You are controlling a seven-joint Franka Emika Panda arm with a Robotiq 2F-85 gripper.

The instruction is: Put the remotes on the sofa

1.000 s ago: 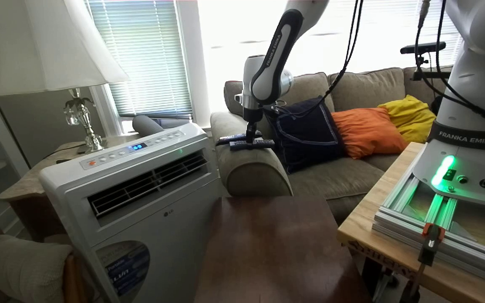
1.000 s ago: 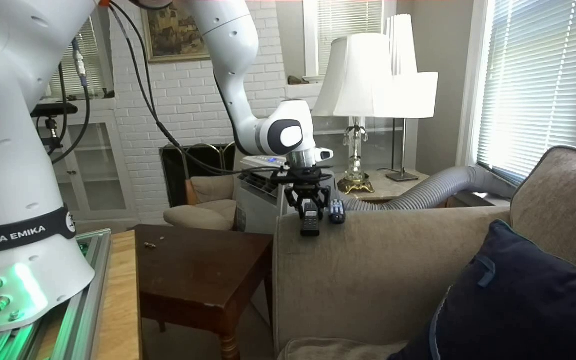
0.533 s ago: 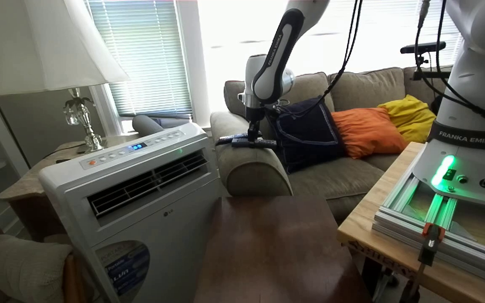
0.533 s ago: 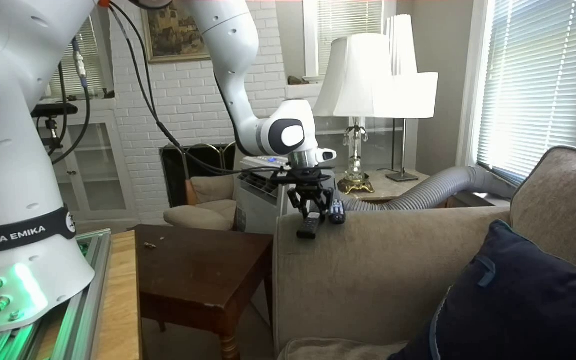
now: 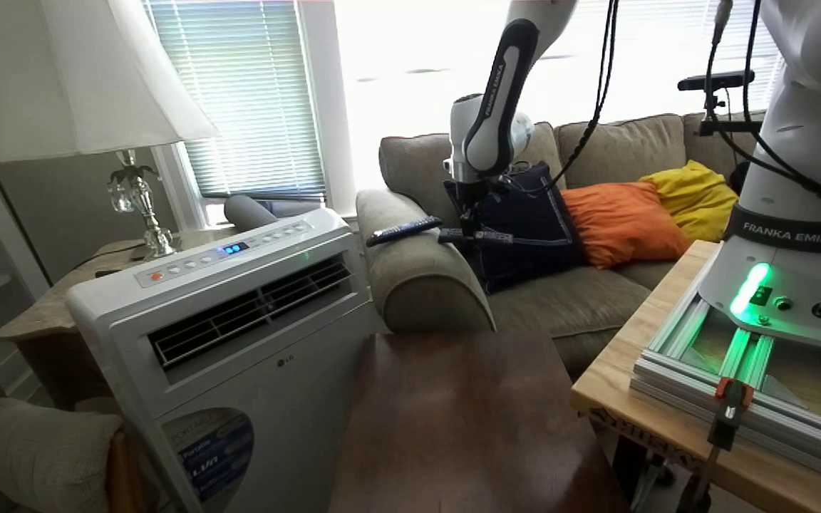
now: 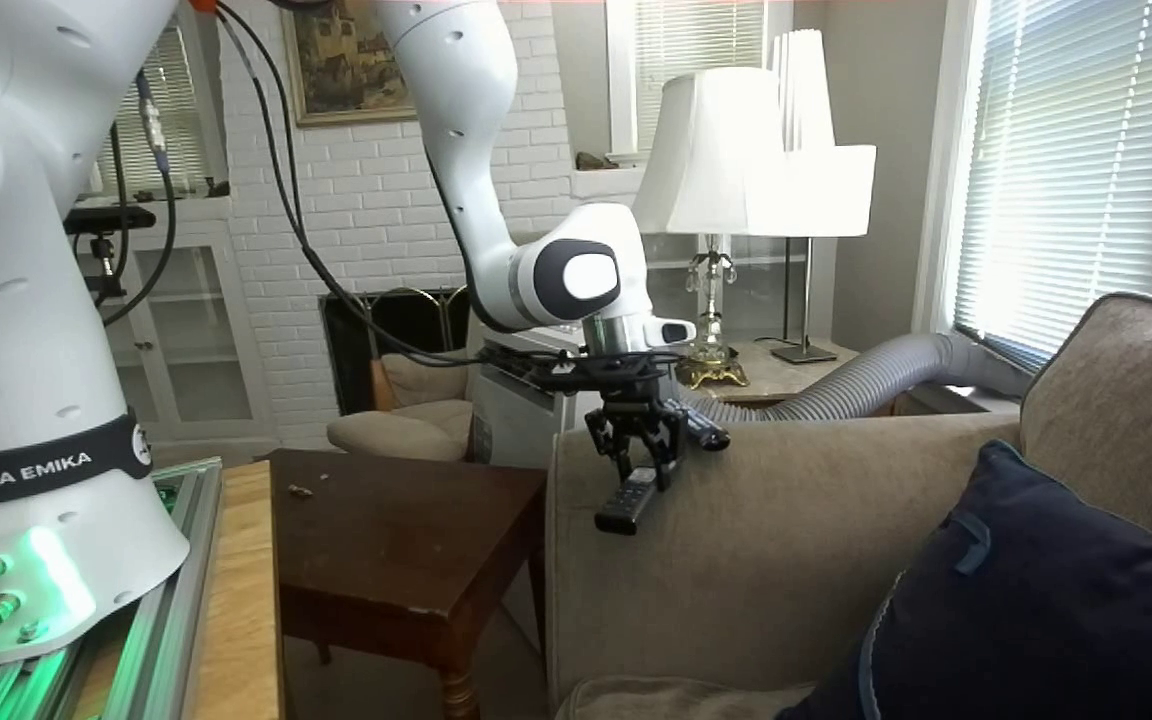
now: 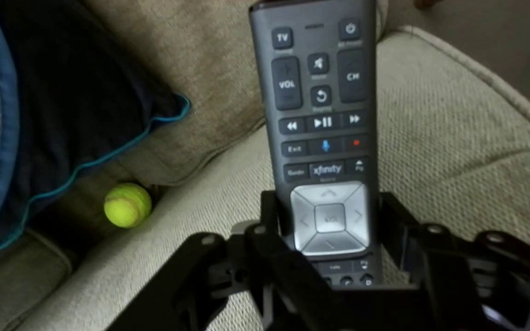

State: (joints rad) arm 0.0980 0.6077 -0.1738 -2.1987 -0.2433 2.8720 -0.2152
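One remote (image 5: 403, 231) lies on the sofa arm (image 5: 430, 296); the pincer (image 7: 328, 211) grips a second remote (image 7: 322, 138), its release apparently left.

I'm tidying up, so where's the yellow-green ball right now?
In the wrist view, the yellow-green ball lies left of the remote gripped in the hand, in the nook between the navy pillow and the sofa arm.

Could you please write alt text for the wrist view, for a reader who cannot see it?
A black gripper holds a dark remote by its sides, button side toward the camera, over a beige sofa. At the picture's left, a yellow-green ball lies near a blue-edged navy pillow.
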